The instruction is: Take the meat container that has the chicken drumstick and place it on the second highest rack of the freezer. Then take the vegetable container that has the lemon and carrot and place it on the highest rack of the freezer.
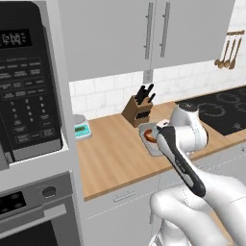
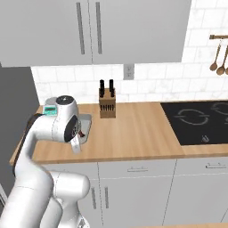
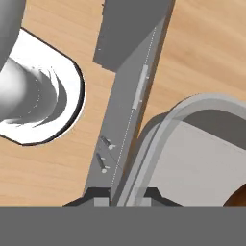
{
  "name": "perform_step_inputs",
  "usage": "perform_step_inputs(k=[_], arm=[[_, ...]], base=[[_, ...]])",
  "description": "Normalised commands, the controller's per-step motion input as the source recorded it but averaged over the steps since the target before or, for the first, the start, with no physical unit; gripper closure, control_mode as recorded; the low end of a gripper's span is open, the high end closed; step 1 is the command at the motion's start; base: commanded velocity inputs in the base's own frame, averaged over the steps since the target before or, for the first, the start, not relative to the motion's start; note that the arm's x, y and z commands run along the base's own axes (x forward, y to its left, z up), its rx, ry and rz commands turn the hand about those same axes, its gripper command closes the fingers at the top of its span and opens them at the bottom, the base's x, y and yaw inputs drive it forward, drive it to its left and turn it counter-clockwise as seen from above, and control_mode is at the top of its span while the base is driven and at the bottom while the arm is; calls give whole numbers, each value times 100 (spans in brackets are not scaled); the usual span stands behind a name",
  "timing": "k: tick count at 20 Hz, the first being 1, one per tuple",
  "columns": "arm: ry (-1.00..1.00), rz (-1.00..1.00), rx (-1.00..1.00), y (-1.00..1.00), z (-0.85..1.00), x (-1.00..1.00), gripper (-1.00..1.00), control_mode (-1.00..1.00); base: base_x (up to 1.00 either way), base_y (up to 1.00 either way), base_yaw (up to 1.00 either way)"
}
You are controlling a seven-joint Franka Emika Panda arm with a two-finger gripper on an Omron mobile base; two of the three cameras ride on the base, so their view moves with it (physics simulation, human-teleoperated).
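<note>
Closed fingers (image 3: 122,199) pinch the grey rim of the meat container (image 3: 192,144), drumstick (image 1: 149,136) inside. It rests on the wooden surface (image 2: 133,133), just in front of the knife block (image 1: 138,109), with the stovetop (image 2: 200,118) off to the right of the block.

I get even, bright, flat light; soft shadows under the pale grey wall cupboards (image 2: 89,31); everything slightly soft, no glare.
</note>
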Motion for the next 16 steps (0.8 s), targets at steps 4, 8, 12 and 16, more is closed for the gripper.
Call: perform_step_inputs(k=[4, 8, 12, 16], arm=[[-2, -9, 0, -2, 97, -72, 100, -100], [0, -2, 0, 0, 92, -46, 100, -100], [2, 0, 0, 0, 97, -39, 100, -100], [3, 0, 0, 0, 42, -44, 100, -100]], base=[[0, 0, 0], [0, 0, 0], [0, 0, 0], [0, 0, 0]])
